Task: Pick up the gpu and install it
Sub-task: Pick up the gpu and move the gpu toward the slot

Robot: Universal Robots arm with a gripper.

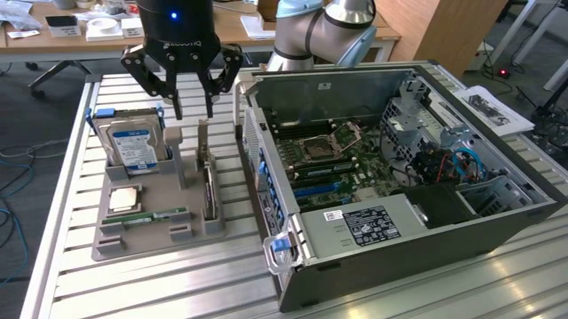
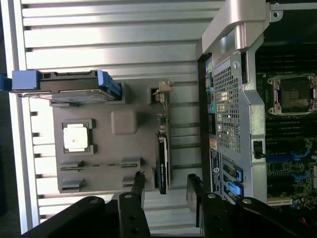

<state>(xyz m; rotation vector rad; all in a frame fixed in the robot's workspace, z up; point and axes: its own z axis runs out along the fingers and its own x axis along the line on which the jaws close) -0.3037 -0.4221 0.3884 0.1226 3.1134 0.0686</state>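
The gripper is hanging part open over the grey parts holder, gripping nothing, with both fingers spread and bare. The gpu is standing on edge in a slot of that holder, on the side nearest the open computer case, and it is lying almost straight below the gripper, apart from it. Its long axis is running along the holder, parallel to the case's side wall, with the silver bracket end rising highest and sitting closest under the fingertips. In the wrist view the gripper is straddling the line of the gpu, one finger on each side of its thin edge, so the jaws are appearing to close across its thickness. The card is showing edge-on, so its fan and faces are hard to make out, and the slot is hiding its lower edge. The blue-labelled hard drive is standing upright in the holder, well clear of the fingers.
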